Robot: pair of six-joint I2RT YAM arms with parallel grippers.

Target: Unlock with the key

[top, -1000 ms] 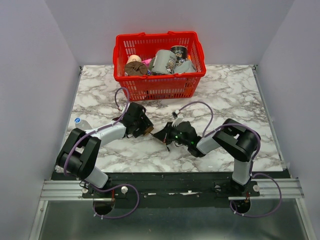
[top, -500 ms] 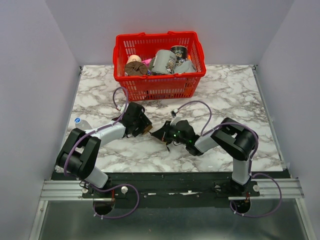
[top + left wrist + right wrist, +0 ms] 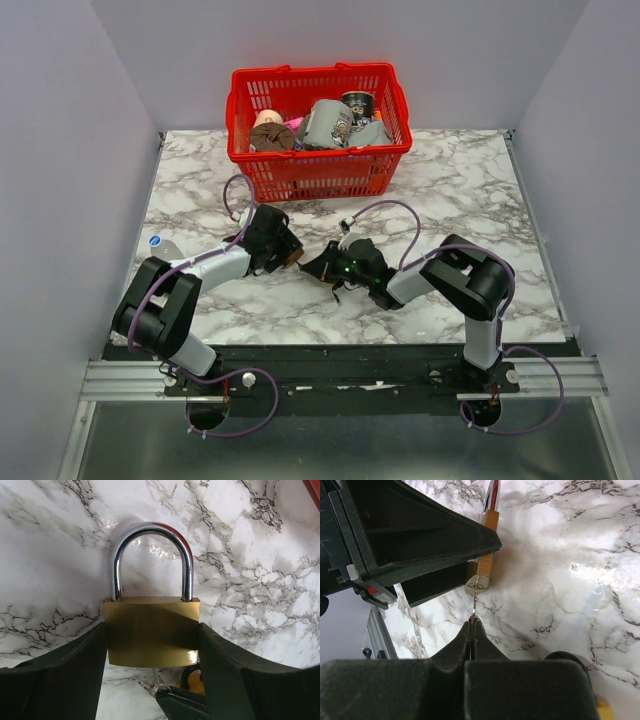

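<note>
**Right arm nudges left, key reaches keyhole**

Left claw, spread wide, clamps the brass padlock by its sides. Right claw, pinched tight on the key, now sets the key's tip at the keyhole, so insertion looks begun. How deep the key sits is unclear, and overhead the arms hide both.

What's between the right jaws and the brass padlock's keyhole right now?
Only the key: in the right wrist view its thin blade runs from the right gripper, shut on it, to the keyhole of the brass padlock.
</note>
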